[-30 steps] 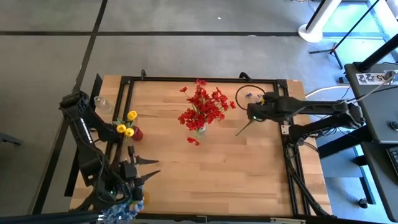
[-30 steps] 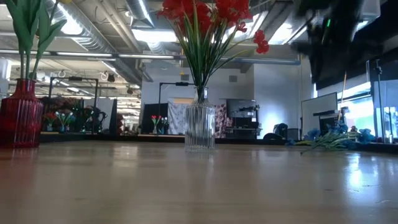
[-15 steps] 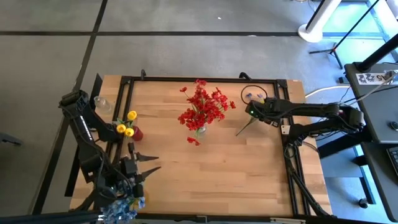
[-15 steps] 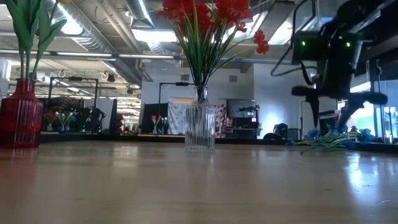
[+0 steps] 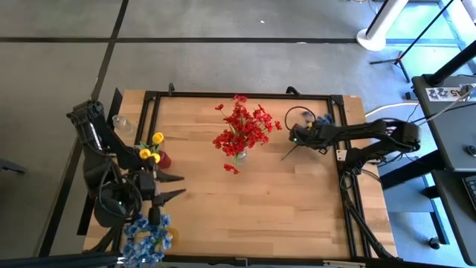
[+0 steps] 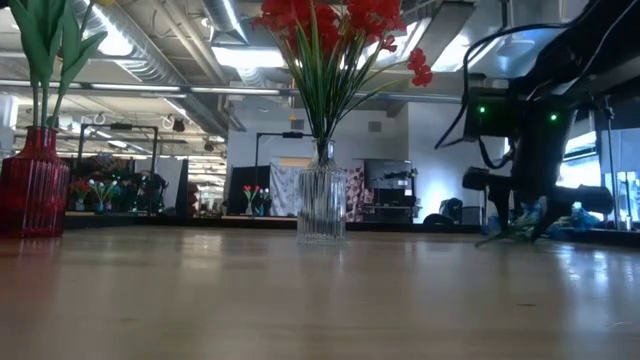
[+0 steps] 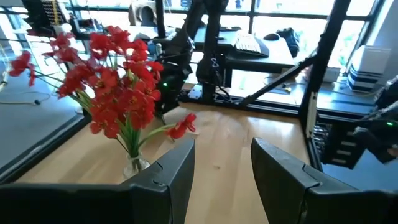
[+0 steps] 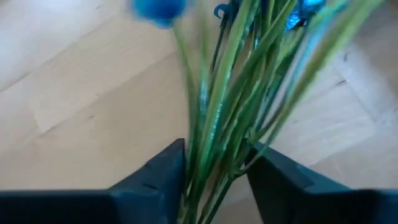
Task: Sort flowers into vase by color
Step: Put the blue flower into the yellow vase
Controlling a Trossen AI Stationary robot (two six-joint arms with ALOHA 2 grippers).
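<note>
Where it hovered before, right hand (image 8: 214, 165) now straddles blue flowers (image 8: 249, 81)

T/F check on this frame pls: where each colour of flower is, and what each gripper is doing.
1. The red flowers stand in the clear vase. True.
2. The right gripper straddles green stems of the blue flowers. True.
3. The yellow flowers lie flat mid-table. False: they stand in the red vase near the left edge.
4. The left gripper holds a flower. False: its fingers are apart with nothing between them.
</note>
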